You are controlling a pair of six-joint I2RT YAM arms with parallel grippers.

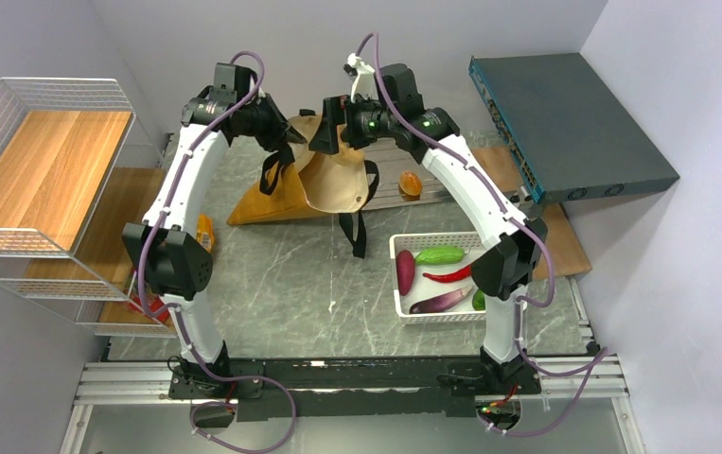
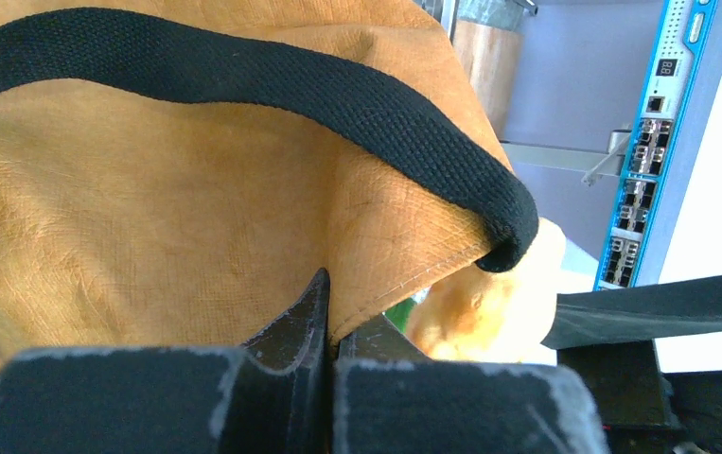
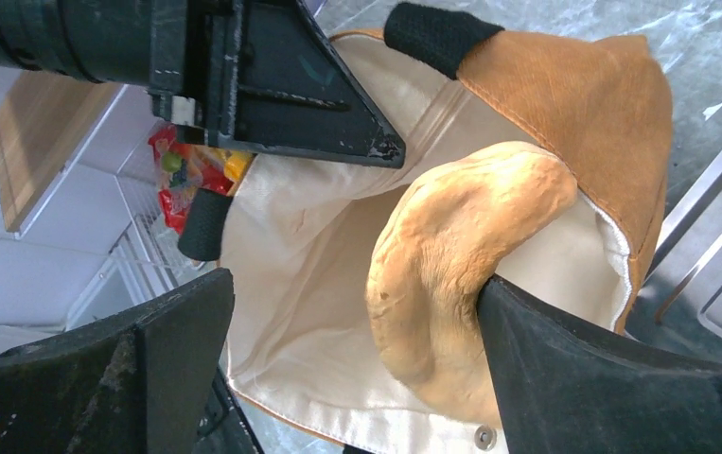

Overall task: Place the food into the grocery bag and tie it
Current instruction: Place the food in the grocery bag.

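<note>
While left jaws pinch the grocery bag [image 2: 149,218], bread [image 3: 451,255] touches 1 wide-spread right jaw.

I note: grocery bag [image 2: 149,218] matt ochre cloth, creased; lining [image 3: 309,284] smooth cream; strap [image 2: 338,95] coarse black webbing; bread [image 3: 451,246] matt, wrinkled.

A white plastic basket [image 1: 437,238] with perforated walls sits on a grey marble-patterned table top [image 1: 290,284]. Behind the basket and to its right, a flat dark blue-grey network switch [image 1: 574,123] lies at an angle, its port side facing the table. A wooden board [image 1: 565,248] shows just right of the basket, running under the switch. Just behind the basket lies a slatted metal rack [image 1: 390,180]. Well to the basket's left, across the table, stands a white wire shelf [image 1: 16,104] with a wooden floor [image 1: 49,170]. In front of the basket runs an aluminium frame [image 1: 357,378].
</note>
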